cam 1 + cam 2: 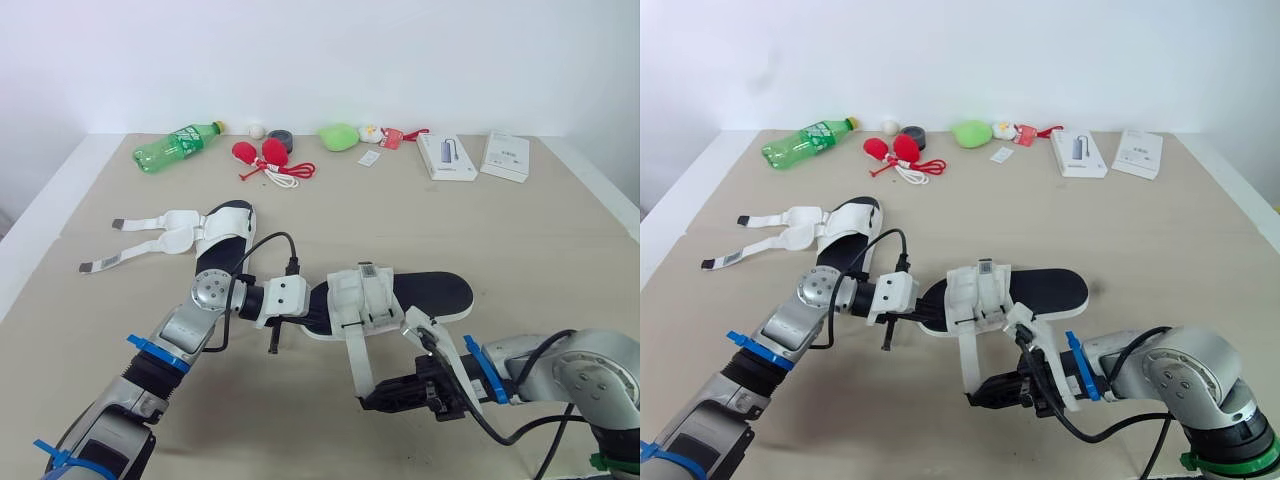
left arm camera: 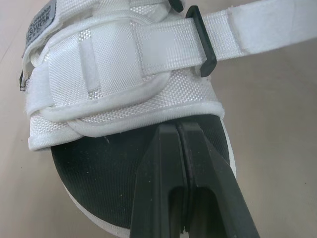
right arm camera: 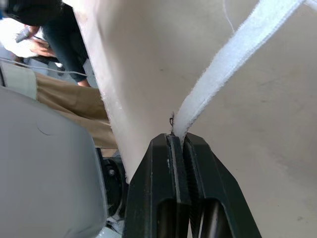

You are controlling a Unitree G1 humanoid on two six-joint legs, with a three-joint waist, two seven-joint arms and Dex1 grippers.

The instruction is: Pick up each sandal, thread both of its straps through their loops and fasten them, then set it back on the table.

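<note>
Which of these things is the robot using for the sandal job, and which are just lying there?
For the job: near sandal, held down by left gripper; its strap, pinched by right gripper; far sandal.

Just lying about: green bottle, red objects with cord, tape roll, green blob, white box, second white box.

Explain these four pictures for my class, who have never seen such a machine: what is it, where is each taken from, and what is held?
It is a two-armed humanoid robot. The two wide pictures come from cameras in its head, looking down at a table. The two close-ups come from cameras on its wrists. The left gripper holds down a sandal; the right gripper pinches that sandal's loose white strap. A second sandal lies further back with its straps undone, with a green bottle and two boxes along the far edge.
</note>
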